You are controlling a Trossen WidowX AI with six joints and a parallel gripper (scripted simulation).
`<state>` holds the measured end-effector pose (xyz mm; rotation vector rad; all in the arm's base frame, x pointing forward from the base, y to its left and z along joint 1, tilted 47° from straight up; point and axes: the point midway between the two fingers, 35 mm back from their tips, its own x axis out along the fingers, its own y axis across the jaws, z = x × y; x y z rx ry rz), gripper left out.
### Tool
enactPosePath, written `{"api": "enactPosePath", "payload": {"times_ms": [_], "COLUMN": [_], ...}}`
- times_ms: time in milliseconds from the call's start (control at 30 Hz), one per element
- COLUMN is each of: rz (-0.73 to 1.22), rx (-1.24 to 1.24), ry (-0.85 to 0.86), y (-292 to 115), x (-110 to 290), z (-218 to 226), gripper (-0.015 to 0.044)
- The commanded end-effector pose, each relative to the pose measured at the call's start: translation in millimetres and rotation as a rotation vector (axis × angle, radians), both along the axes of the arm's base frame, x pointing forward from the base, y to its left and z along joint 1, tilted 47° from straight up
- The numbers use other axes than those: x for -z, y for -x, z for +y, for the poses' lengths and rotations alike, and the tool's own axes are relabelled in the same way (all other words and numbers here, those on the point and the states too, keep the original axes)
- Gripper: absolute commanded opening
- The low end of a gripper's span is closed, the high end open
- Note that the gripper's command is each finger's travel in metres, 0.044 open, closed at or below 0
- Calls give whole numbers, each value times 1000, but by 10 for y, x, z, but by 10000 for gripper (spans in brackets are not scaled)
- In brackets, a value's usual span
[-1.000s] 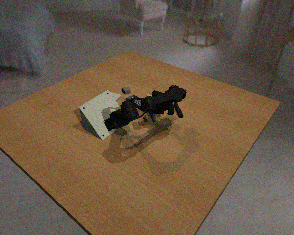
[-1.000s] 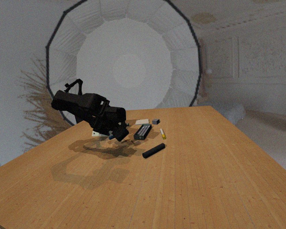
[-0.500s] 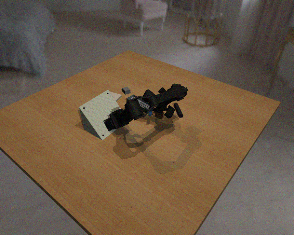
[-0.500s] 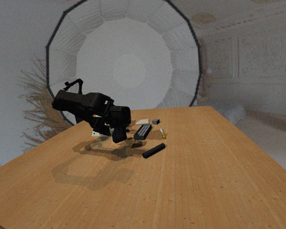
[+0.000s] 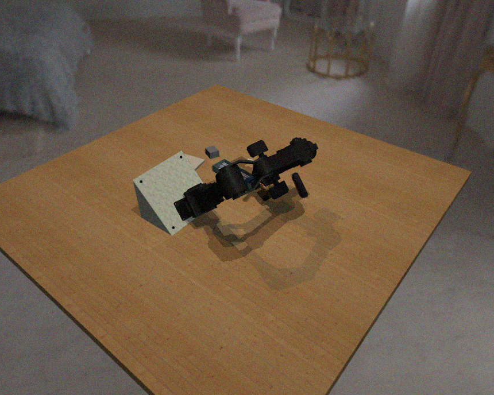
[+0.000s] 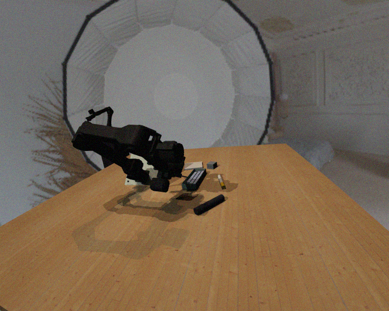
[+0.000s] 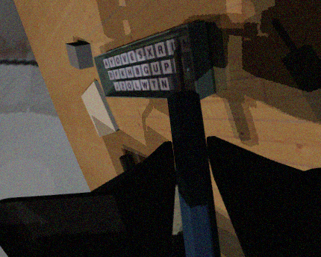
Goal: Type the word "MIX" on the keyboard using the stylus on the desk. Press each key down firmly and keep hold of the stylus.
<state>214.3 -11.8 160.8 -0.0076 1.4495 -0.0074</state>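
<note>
My gripper (image 7: 189, 146) is shut on the blue stylus (image 7: 195, 220), which runs up the middle of the wrist view. Its dark front end lies over the right end of the small teal keyboard (image 7: 146, 69) (image 6: 194, 178); I cannot tell whether the tip touches a key. The keyboard has three rows of white letter keys. In the top view the arm hangs low over the keyboard, and only its teal corner (image 5: 220, 165) shows.
A black cylinder (image 5: 300, 185) (image 6: 209, 204) lies on the wooden table (image 5: 239, 318) (image 6: 255, 251) beside the arm. A yellow marker (image 6: 220, 181), a grey cube (image 5: 212, 150) (image 6: 211, 164) (image 7: 79, 54), a notepad (image 6: 193, 165) and a white wedge box (image 5: 164, 191) lie near the keyboard.
</note>
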Motion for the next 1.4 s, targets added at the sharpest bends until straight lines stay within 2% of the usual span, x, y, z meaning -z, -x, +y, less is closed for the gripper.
{"api": "enactPosePath", "payload": {"times_ms": [0,1367], "rz": [8,203], "rx": [140,1457], "ry": [-45,-356], "y": [-69,-519], "x": [18,86], "z": [56,566], "gripper": [0,0]}}
